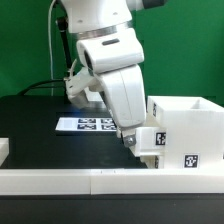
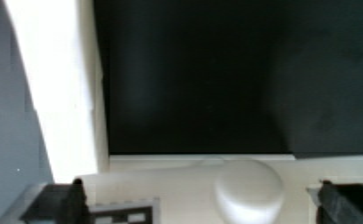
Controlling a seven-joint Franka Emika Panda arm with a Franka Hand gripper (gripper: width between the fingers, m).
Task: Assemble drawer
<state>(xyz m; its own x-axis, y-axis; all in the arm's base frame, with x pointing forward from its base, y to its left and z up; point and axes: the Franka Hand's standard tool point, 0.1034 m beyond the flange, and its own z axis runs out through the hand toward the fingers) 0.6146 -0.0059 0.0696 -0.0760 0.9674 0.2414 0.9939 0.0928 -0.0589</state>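
The tall white plastic drawer shell (image 1: 185,128) stands at right of the exterior frame, against the low white border rail (image 1: 60,180), prob. as a stop. The gripper (image 1: 130,138) is beside it; grip state I cannot tell.

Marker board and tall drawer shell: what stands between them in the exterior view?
In the exterior view, the gripper stands between the marker board and the shell, by a small white tray.
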